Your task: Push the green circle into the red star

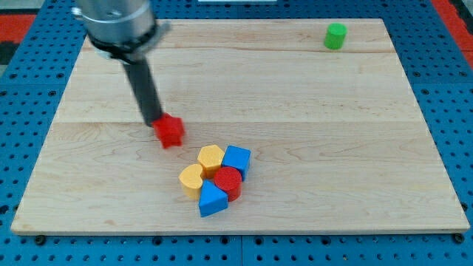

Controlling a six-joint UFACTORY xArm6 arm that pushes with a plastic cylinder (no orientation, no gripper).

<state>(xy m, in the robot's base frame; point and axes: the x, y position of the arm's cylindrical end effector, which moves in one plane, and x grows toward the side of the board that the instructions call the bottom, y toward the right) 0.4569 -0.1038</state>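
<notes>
My tip (pixel 157 121) touches the red star-shaped block (pixel 169 131) on the wooden tabletop (pixel 310 148); green round block (pixel 335 35) sits well apart, the view's top right; no jaws on this rod

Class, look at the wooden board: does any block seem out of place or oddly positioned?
Nothing is damaged or tipped. The green circle block sits alone near the view's top right, far from the red star block, which my tip touches.
</notes>
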